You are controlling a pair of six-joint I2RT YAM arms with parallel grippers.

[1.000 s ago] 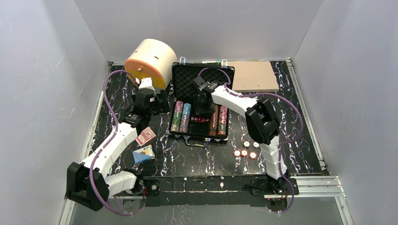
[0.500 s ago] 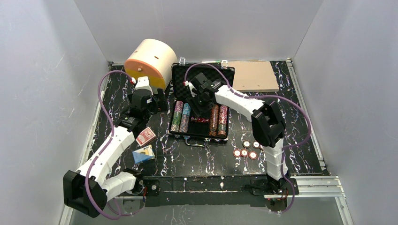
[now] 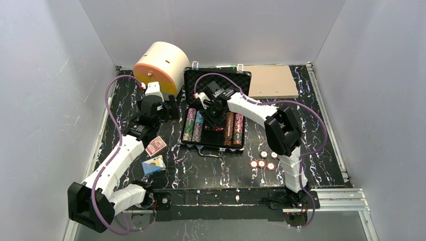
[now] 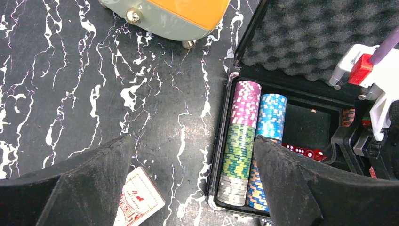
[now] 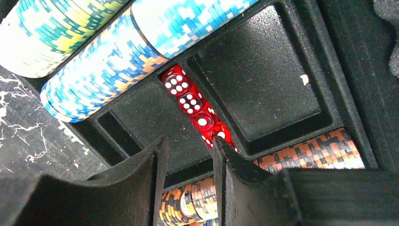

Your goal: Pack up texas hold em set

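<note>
Top cam: black briefcase sits open mid-table, lid raised at the far side. It has two chip rows at its left and two at its right. R gripper is down inside it, btwn those rows. Only this view shows the blue deck and the round buttons, both lying on the table outside the case. It also shows the tan board at the back. L wrist cam: L gripper hangs over bare table w/ jaws spread wide and nothing btwn them. It is left of the case, w/ the red deck flat below and the cream cylinder ahead. R wrist cam gives the closest detail inside: red dice lined up in the slot btwn two square recesses. The R jaws are a narrow gap apart and pinch nothing, their tips just beside the near end of the dice row.
</note>
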